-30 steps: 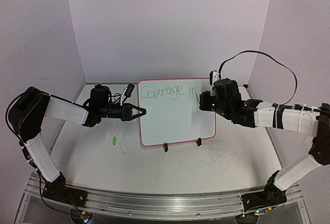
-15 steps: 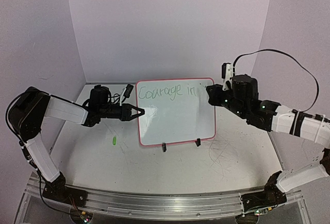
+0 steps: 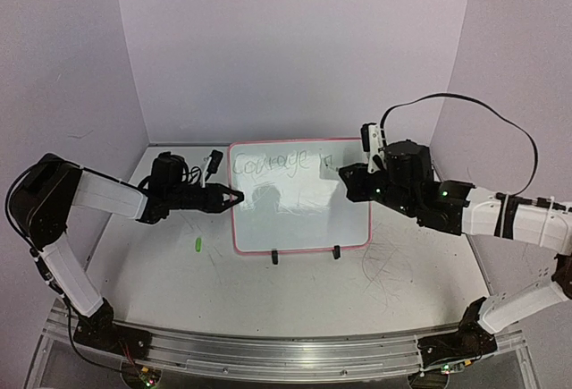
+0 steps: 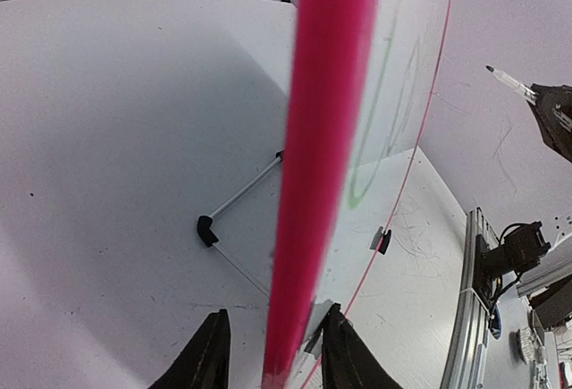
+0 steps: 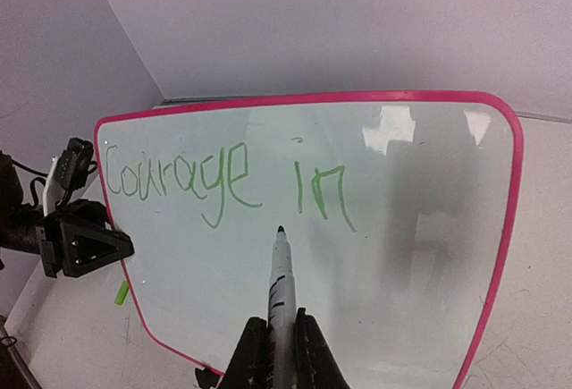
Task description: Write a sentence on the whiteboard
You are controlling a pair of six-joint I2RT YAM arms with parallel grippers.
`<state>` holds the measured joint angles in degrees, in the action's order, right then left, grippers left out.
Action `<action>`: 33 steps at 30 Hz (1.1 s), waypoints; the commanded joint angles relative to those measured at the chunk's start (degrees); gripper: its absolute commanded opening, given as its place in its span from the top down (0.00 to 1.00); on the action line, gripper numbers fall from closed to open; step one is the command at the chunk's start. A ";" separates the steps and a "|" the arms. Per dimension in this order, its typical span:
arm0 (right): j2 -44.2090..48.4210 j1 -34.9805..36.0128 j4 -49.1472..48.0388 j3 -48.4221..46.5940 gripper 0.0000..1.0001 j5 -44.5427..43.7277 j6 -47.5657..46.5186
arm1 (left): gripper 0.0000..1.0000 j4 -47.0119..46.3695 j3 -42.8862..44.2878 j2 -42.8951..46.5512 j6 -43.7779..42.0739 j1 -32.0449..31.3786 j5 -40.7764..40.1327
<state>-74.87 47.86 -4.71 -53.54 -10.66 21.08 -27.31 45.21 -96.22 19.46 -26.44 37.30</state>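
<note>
The whiteboard [image 3: 299, 219] stands on its clip feet at mid table, pink rim all round. The sentence [image 3: 277, 163] reads "Courage in" in green on the top line, also clear in the right wrist view [image 5: 223, 174]. My right gripper [image 3: 344, 179] is shut on a white marker [image 5: 279, 282]. The marker's tip points at the board [image 5: 402, 255] just below the gap between the two words; contact is unclear. My left gripper [image 3: 237, 197] straddles the board's left rim [image 4: 322, 139], jaws apart [image 4: 275, 311], with a gap at one finger.
A green marker cap [image 3: 197, 245] lies on the table left of the board. Grey scribble marks [image 3: 384, 268] cover the tabletop at right. Purple walls close in the back and sides. The right arm's black cable [image 3: 447, 98] loops above it.
The board and my left gripper have shifted a little to the left together. My right gripper drew back up and right, then came back lower towards the board.
</note>
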 commanded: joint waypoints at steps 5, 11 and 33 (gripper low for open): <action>-3.96 4.22 0.48 -6.46 1.00 -1.78 -1.87 | 0.52 -8.93 -4.75 1.47 8.15 3.87 3.81; -6.63 5.94 0.48 -8.97 1.00 -1.29 -1.90 | 0.47 -19.58 -6.13 -1.53 14.80 5.69 8.24; -14.85 8.48 -0.84 -15.79 1.00 2.77 -3.15 | 0.87 -21.17 -7.29 -4.57 9.46 4.98 10.36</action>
<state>-88.16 55.63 -3.51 -66.22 -9.27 18.47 -47.15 38.88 -100.27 31.54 -21.00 49.02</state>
